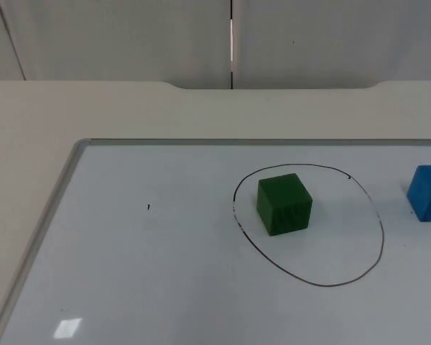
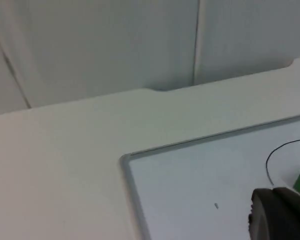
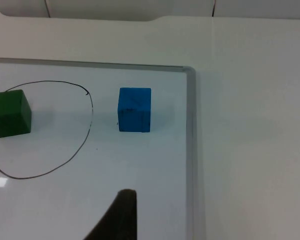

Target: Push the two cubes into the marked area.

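Green cube (image 1: pixel 284 204) sits inside hand-drawn oval (image 1: pixel 373 208); blue cube (image 1: pixel 427 192) just outside; left claw shut, right claw's opening cannot be told.

whiteboard (image 1: pixel 129 287) w/ metal frame | on table (image 1: pixel 29 129) | grey wall (image 1: pixel 129 36) behind

Green cube (image 1: pixel 284 204) inside drawn ring (image 1: pixel 379 223); blue cube (image 1: pixel 428 191) just outside.

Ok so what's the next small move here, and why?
Probably the right arm should nudge the blue cube toward the drawn circle: it sits just outside the line, while the green cube already lies inside.
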